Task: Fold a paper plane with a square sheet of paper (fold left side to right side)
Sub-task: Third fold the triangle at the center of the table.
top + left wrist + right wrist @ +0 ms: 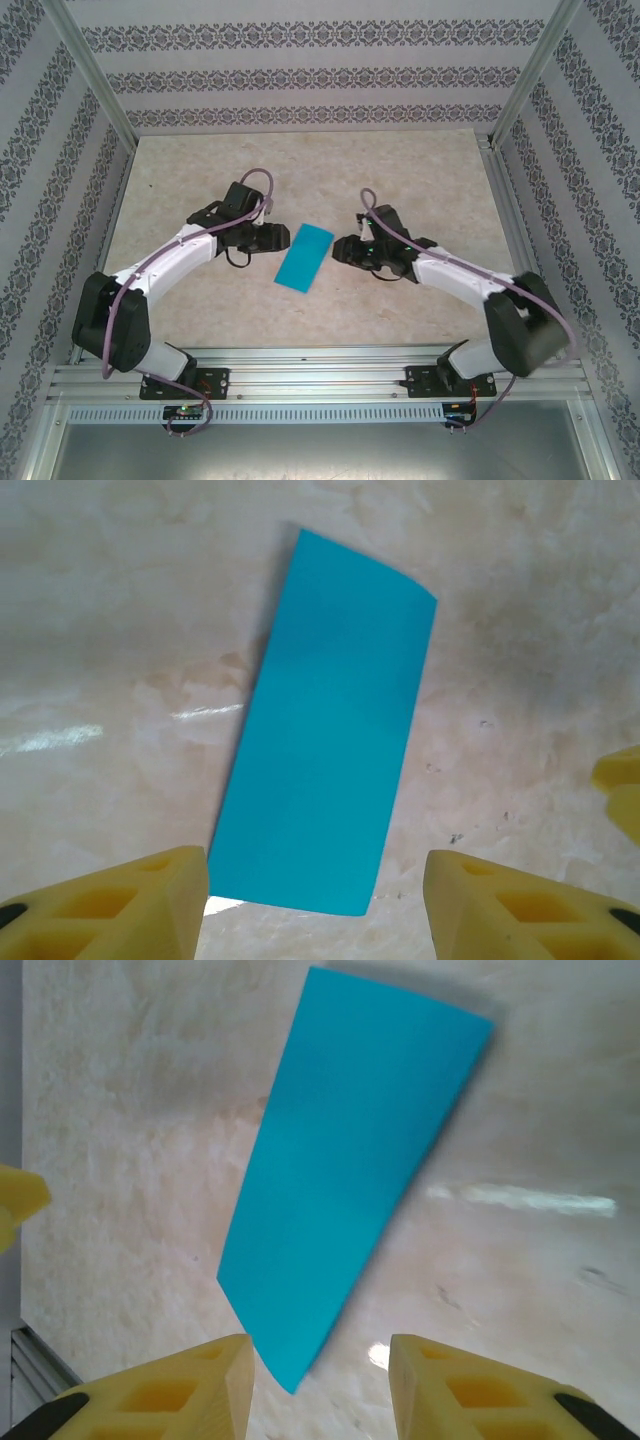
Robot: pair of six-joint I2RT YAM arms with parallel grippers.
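Top: blue sheet point(304, 258) lies flat mid-table point(200, 180) as a narrow rectangle, long axis 1–7 o'clock. Left gripper point(282, 238) is just beside it at 10, right gripper point(338, 250) at 3.
Left wrist: jaws wide, empty, sheet at 12.
Right wrist: narrower gap, nothing gripped, sheet corner between the tips.

A robotics lab test cell; two white arms point(170, 262) are bolted to aluminium rails point(320, 372) at the near edge of a stone-patterned surface point(200, 180); metal posts point(92, 72) frame patterned wall panels point(300, 75) boxing it in; exposed cables point(125, 300) trail along them.
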